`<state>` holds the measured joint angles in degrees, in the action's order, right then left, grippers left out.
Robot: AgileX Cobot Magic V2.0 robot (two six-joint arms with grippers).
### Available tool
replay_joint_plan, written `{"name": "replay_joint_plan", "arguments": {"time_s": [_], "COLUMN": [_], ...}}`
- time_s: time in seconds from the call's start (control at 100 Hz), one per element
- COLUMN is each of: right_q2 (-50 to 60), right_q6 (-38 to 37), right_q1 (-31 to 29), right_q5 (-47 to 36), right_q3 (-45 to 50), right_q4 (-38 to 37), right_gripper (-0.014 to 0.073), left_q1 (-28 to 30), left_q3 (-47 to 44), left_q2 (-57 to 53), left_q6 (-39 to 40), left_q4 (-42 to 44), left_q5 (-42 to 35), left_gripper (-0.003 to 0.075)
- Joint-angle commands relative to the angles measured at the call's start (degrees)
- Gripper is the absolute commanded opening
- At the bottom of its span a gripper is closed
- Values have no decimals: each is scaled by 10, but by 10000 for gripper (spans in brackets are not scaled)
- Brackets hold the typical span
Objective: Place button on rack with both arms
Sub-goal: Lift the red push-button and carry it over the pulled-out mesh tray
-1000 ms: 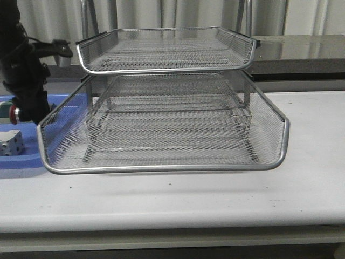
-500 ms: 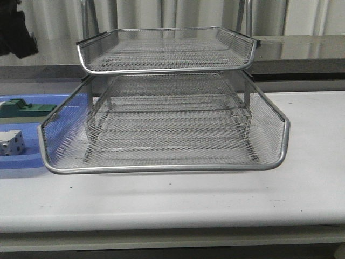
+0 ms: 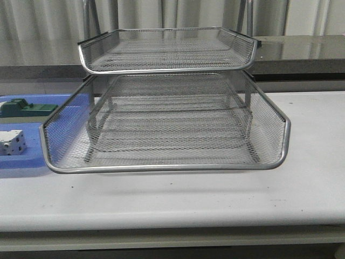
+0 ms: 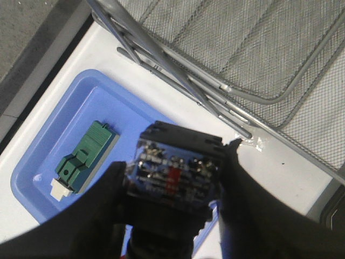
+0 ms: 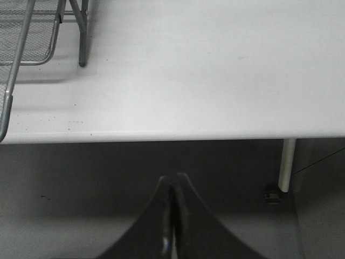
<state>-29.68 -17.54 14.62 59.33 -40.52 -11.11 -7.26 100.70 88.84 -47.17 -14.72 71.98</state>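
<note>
The left gripper (image 4: 172, 216) is clamped on the button (image 4: 175, 172), its dark fingers (image 4: 242, 199) pressing both sides of the body, with the terminal end of the rear block facing the wrist camera. The button hangs above a blue tray (image 4: 70, 129) that holds a green block (image 4: 86, 156), just beside the rack (image 4: 242, 48). In the front view, neither arm appears; the rack (image 3: 167, 118) stands mid-table with its mesh shelves bare, and a white dice-like part (image 3: 12, 143) lies in the blue tray (image 3: 29, 162). The right gripper (image 5: 172, 216) is closed on nothing, hanging off the table's (image 5: 215, 65) front edge. The main risks appear to be catching the rack's wire rim during the move across, or the button slipping from the side grip and falling back into the tray.
</note>
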Motion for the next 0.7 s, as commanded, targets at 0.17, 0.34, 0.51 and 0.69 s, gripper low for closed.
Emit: {"name": "replay_joint_plan", "arguments": {"time_s": [0.17,0.34,0.51,0.69], "right_q2": [-3,-3,-3,-3], "right_q6": [0,0,0,0], "right_q1": [1,1,1,1], "right_q5": [-27,-27,-27,-27], "right_q3": [-19,-19,-19,-19], "right_q4": [-16,-16,-16,-16], "right_gripper": [-71,-71,-71,-71], "left_q1": [-115,-207,-268,-288], "left_q3": [-48,-94,-118,-119], "left_q2": [-64,-63,-44,4], "left_q6": [23,23,23,23], "left_q4": [-25,-25,-25,-25], "left_q5": [6,-5,-51,-108], "left_gripper": [-20,-20,-20,-20]}}
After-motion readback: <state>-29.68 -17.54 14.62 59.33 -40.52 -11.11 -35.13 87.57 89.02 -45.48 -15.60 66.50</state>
